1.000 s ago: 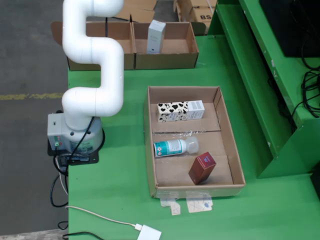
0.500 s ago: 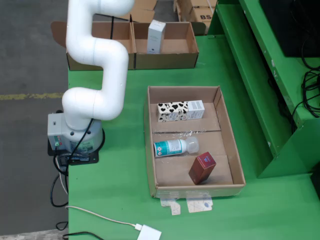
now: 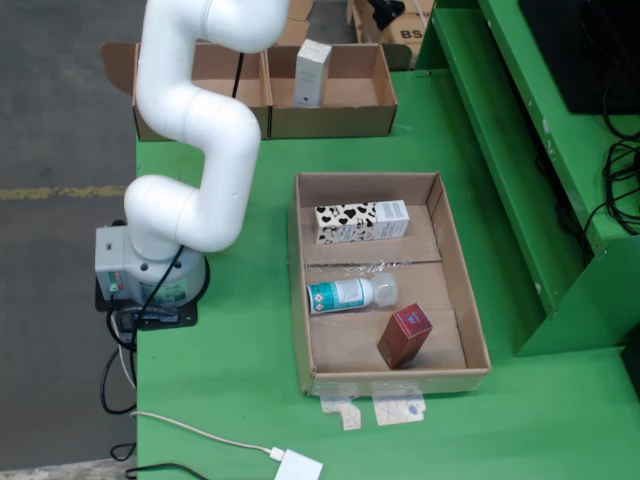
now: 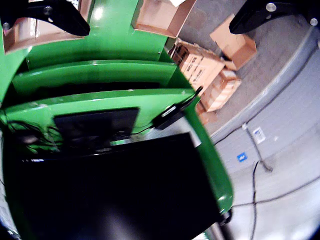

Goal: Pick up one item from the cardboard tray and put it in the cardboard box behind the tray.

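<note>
While the tray (image 3: 300, 300) nearest the fixed camera holds three items, we have nothing in our gripper (image 4: 160, 12): in the wrist view the two dark fingers (image 4: 47, 15) stand wide apart at the upper corners with only open space between them. Closest in the tray is a red carton (image 3: 404, 336) standing on end, and we judge it likely to tip or skid if one finger meets it before the other. Just behind it lies a blue-and-white bottle (image 3: 350, 293) on its side; a round body like that could roll out of a pinch. A strip of clear tape or film runs across the tray floor beside it and might catch a fingertip. At the far end, a cow-patterned carton (image 3: 362, 220) lies flat close to the far wall, so a finger could strike the cardboard rim on the way down.

Beyond the tray, the white arm (image 3: 195, 120) rises on the left of the fixed view, and our gripper is up at the top edge, well away from the items. Our wrist camera looks at green shelving and distant boxes, not at the tray, so any descent from this pose would start without sight of the target.

Farthest back, the cardboard box (image 3: 330, 120) already holds an upright white carton (image 3: 312, 72), which a careless drop could knock over.
</note>
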